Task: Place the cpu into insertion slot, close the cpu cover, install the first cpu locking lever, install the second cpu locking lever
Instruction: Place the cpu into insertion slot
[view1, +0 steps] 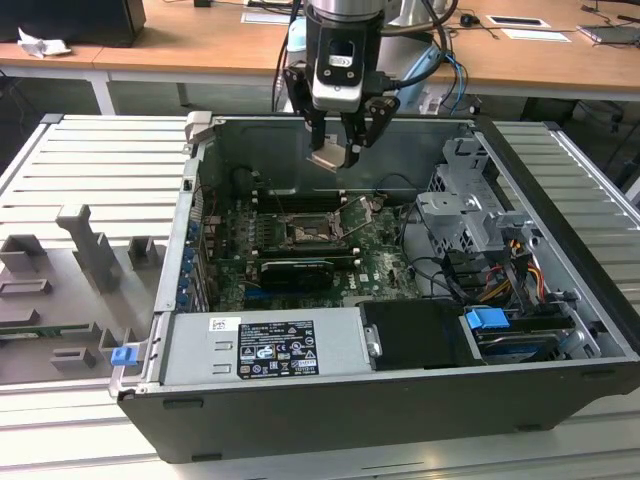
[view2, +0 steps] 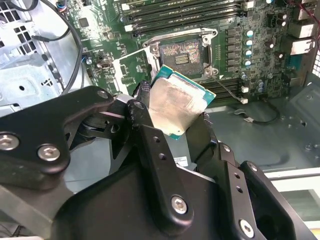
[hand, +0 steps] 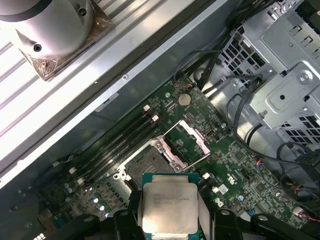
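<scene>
My gripper hangs above the open computer case, shut on the cpu, a flat square chip with a pale grey metal top. In both wrist views the black fingers clamp the cpu by two opposite edges, and it sits slightly tilted. Below it on the green motherboard lies the insertion slot, bare with a dark centre. The cpu cover stands swung open beside the slot. A thin wire lever sticks out from the slot's corner.
Long black memory slots flank the socket. A silver power supply and a black shroud fill the case front. A metal drive cage with cables stands at the exterior view's right. Grey fixtures sit outside the case at the left.
</scene>
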